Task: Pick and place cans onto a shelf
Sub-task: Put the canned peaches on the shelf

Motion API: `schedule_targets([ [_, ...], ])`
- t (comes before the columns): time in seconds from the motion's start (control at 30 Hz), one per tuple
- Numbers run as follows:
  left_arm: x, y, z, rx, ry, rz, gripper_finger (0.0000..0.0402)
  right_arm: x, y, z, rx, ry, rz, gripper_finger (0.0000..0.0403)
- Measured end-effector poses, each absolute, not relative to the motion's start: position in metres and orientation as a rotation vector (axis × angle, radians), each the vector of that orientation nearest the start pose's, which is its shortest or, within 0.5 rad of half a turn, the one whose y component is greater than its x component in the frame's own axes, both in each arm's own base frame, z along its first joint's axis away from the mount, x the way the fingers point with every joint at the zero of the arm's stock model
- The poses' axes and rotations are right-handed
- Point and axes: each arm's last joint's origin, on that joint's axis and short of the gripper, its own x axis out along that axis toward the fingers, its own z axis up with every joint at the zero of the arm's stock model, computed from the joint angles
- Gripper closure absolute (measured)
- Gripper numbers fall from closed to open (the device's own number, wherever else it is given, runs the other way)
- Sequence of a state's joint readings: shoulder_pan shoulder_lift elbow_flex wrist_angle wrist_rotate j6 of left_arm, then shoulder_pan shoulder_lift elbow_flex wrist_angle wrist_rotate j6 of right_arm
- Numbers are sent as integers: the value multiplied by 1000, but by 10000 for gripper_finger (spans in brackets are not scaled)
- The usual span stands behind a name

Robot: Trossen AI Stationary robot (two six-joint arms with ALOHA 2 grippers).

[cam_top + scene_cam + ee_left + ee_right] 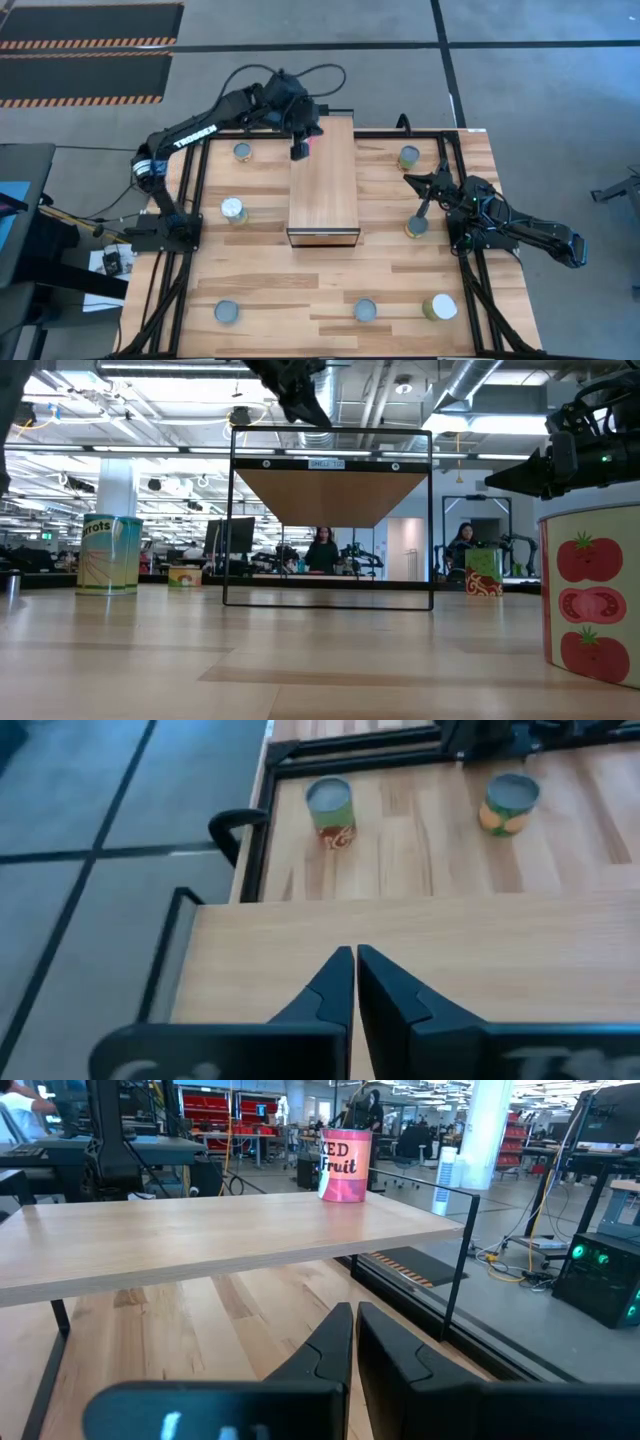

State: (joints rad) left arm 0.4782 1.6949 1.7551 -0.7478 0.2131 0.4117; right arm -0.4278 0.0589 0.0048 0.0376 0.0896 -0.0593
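The shelf (323, 180) stands mid-table, a light-wood top on a thin black frame (330, 515). A pink can (345, 1165) stands on its far end; only a pink sliver (309, 143) of it shows from above. My left gripper (300, 150) is shut and empty, over the shelf's far left corner beside that can (355, 975). My right gripper (424, 207) is slightly open and empty (355, 1330), to the right of the shelf, just beyond a can (416, 226) standing on the table. Other cans stand on the table on both sides of the shelf and along the near edge.
Cans stand left of the shelf (242, 152) (233, 210), at far right (408, 157), and near the front edge (227, 312) (365, 310), one of them white-topped (440, 307). A black frame (190, 200) runs along the table's sides. People are in the room behind.
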Motion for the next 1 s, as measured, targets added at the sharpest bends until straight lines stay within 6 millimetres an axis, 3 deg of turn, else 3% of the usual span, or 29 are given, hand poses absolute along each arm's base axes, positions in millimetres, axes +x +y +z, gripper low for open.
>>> schedule_targets([
  [0.17,312,138,351,179,505,132,399,91,-44,164,-55,32,-517,360],
  [0.37,277,102,325,118,263,137,401,91,-44,164,-55,32,-517,360],
  [0.53,253,77,299,123,174,102,401,91,-44,164,-55,32,-517,360],
  [0.8,219,63,263,13,0,98,401,91,-44,164,-55,31,-517,360],
  [1.0,210,60,255,15,-17,103,401,91,-44,164,-55,32,-515,360],
])
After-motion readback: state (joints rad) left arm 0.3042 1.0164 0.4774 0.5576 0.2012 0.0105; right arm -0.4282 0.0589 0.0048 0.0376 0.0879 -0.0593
